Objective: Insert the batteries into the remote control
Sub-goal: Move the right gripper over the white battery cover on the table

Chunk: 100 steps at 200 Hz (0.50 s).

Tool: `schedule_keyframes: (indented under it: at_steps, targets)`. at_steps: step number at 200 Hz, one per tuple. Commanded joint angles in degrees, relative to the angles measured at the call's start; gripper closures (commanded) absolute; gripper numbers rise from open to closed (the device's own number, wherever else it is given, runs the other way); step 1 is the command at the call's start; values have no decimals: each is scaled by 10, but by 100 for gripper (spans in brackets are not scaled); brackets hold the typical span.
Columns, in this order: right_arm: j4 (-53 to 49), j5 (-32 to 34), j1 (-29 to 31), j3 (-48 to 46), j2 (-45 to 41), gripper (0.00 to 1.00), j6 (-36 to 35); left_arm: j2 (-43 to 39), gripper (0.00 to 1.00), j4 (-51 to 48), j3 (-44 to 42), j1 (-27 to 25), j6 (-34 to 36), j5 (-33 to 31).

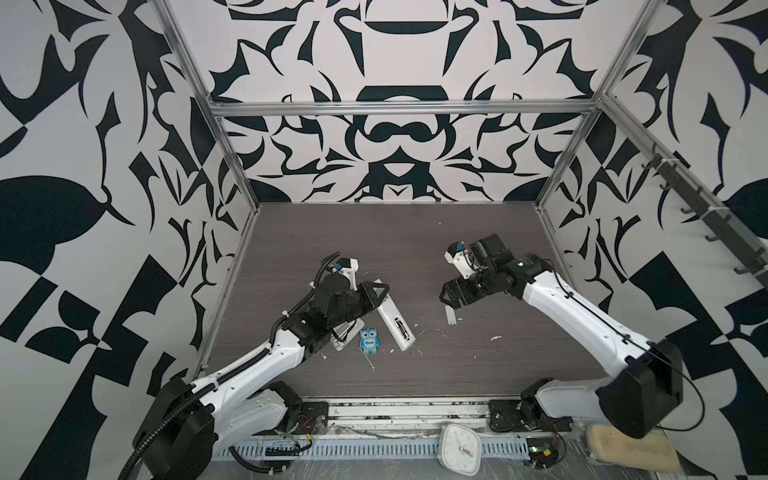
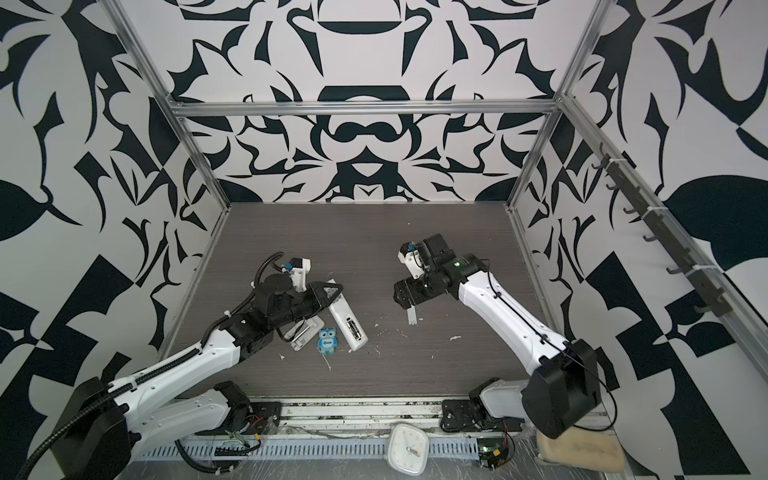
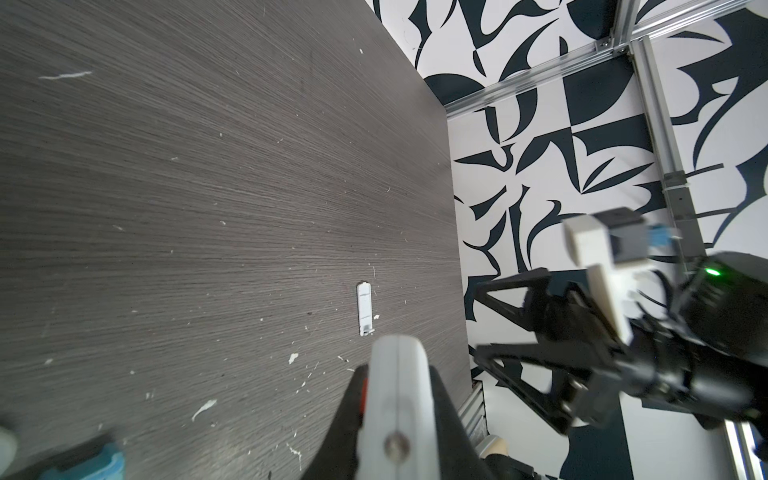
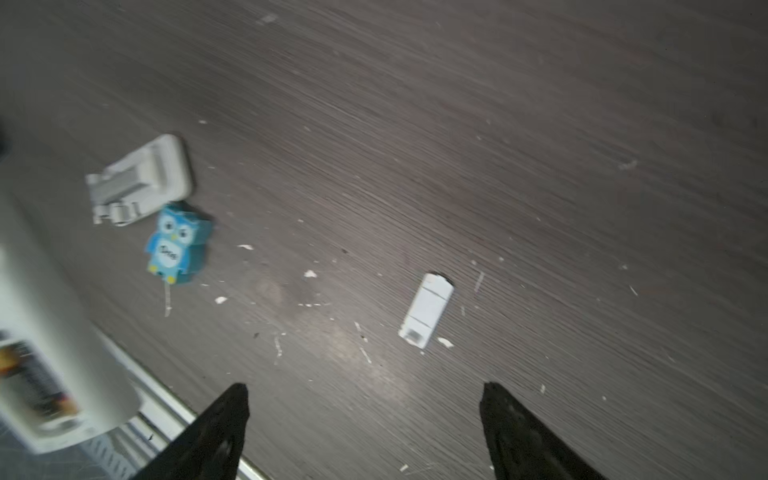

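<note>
Left hand (image 1: pixel 376 291) is clamping the remote's (image 1: pixel 395 322) end, batteries (image 1: pixel 401 328) seemingly sitting inside, uncovered. Right hand (image 1: pixel 449 299) is hovering open over the cover (image 1: pixel 450 316) lying on the tabletop (image 1: pixel 415 249); grasping that probably comes next.

Black-and-white patterned walls (image 1: pixel 395 54), aluminium frame (image 1: pixel 399 107); dark woodgrain tabletop (image 1: pixel 374 232), scattered white flecks (image 1: pixel 495 338)

- Dark grey wood-grain tabletop (image 1: pixel 415 249).
- Small flat white rectangular plastic lid (image 1: pixel 450 316) lies alone, right of centre.
- Small blue owl figure (image 1: pixel 369 340) lies face up, front left.
- Flat grey-white rectangular tray (image 1: pixel 347 336) lies just left of the owl.
- Long slim white remote control (image 1: pixel 390 318) slants just right of the owl; how much of it rests there cannot be told.
- White flecks (image 1: pixel 496 338) lie scattered around.
</note>
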Motion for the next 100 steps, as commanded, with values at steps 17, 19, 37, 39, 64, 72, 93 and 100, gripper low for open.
schedule_keyframes:
  at_steps: [17,19,37,39,64,72,93,100]
  targets:
    - [0,10,-8,-32,48,12,-1,-15,100,4,-3,-1,-5,-11]
    - [3,10,-8,-33,51,12,0,-15,100,4,-3,-1,-6,-12]
    - [16,8,-8,-41,81,16,9,-14,100,1,-2,-1,-5,-12]
    - [17,7,-8,-42,84,16,9,-13,100,0,-1,-1,-4,-13]
    - [31,1,-8,-53,108,22,13,-8,100,-8,5,-1,0,-12]
    - [31,-3,-8,-53,113,25,15,-6,100,-8,6,-1,0,-11]
    - [33,-5,-8,-51,130,36,14,4,100,-3,7,-1,1,-10]
    - [34,-7,-8,-50,136,39,14,8,100,0,7,-1,0,-9]
